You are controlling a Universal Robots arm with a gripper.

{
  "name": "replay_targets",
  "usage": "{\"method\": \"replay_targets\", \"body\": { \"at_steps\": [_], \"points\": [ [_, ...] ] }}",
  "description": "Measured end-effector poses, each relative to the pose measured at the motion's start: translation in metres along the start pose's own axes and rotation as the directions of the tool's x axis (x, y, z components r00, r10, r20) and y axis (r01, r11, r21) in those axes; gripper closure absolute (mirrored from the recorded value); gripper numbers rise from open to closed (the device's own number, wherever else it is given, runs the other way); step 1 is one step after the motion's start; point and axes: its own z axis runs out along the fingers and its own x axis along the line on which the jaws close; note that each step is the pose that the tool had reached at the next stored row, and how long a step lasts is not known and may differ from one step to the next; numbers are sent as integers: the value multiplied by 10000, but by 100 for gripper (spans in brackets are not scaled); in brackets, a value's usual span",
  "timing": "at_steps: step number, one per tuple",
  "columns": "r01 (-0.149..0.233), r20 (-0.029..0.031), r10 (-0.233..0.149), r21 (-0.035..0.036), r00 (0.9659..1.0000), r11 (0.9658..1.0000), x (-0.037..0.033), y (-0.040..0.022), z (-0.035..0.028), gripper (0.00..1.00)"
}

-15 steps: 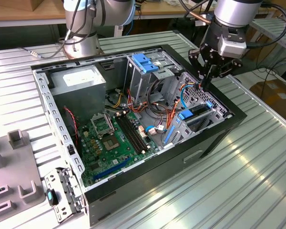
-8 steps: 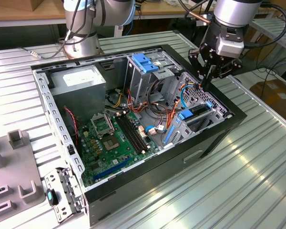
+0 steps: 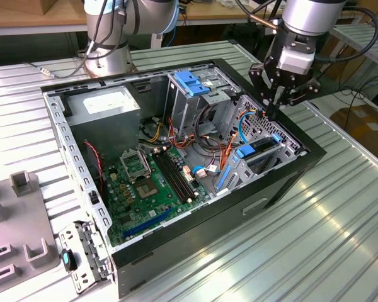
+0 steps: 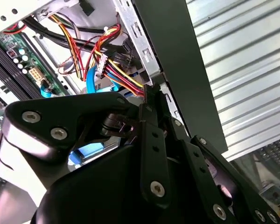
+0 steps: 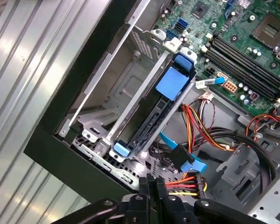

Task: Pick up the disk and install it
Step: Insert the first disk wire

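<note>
Gripper [image 3: 272, 108] fingers [image 5: 151, 189] are closed on a power cable, poised above the case [image 3: 290, 179] edge. The disk [image 5: 151, 119] sits in its bay, just beside.

The table [image 3: 340, 214] was ribbed bare metal with a dull sheen. The computer case [image 3: 252, 201] had matt black painted outer walls and plain grey sheet metal inside. Its motherboard [image 3: 145, 189] was glossy green. The disk [image 5: 151, 116] showed dark metal between smooth blue plastic end tabs. The gripper [image 3: 272, 104] was matt black metal with bright screw heads.
</note>
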Motion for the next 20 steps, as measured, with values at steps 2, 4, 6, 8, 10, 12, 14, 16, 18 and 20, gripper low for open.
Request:
{"method": "replay_targets", "body": {
  "at_steps": [2,4,6,8,10,12,14,16,18,20],
  "points": [
    [-298,-28,298,-42,9996,9995,-2,3,0,83],
    [-511,-51,510,-72,9987,9987,-15,21,-4,83],
    [-517,-50,517,-73,9987,9986,-44,65,-11,83],
    [-639,-60,638,-87,9979,9979,-62,92,-12,83],
    [-1111,-111,1110,-150,9938,9937,-63,93,-7,83],
    [-1519,-157,1516,-203,9883,9882,-64,93,0,83],
    [-1821,-193,1817,-242,9832,9830,-65,94,5,83],
    [-2191,-240,2184,-289,9756,9753,-66,94,12,83],
    [-2520,-283,2511,-328,9675,9672,-67,95,20,83],
    [-2831,-322,2820,-365,9589,9584,-68,96,28,83]
  ]
}}
